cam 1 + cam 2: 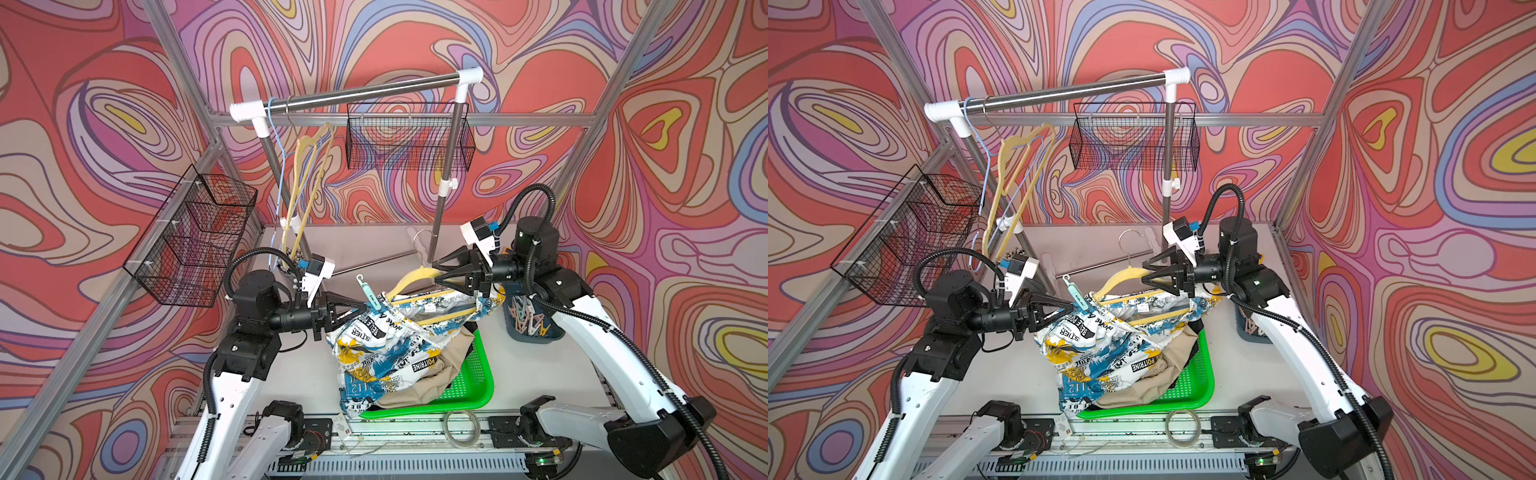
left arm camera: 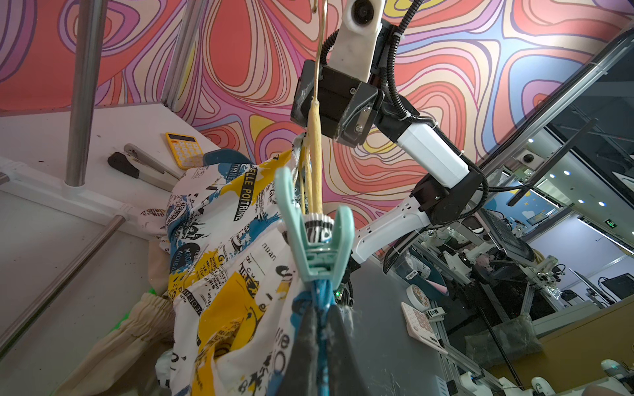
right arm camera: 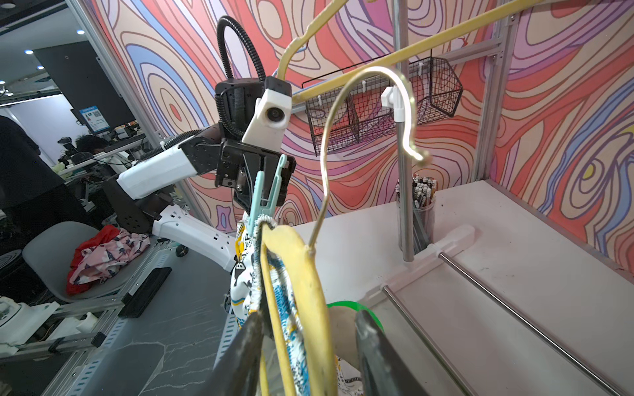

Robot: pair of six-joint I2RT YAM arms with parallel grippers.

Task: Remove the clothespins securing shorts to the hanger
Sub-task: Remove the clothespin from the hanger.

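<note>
You're working a clip off, it seems: the left gripper [image 1: 365,308], fingers pressed together, is pinching the mint-green clothespin [image 1: 369,294] at the waistband of the printed shorts [image 1: 374,355], while the right gripper [image 1: 435,273], fingers spread, is straddling the yellow hanger [image 1: 411,277] — next needing a braced, straight pull.

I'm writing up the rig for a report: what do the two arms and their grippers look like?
Both arms match: the left arm and right arm have white shell links joined by black joint housings, each trailed by a black corrugated hose. The left gripper and right gripper have black, triangular open-frame fingers, each topped by a white camera housing with a blue plug.
</note>
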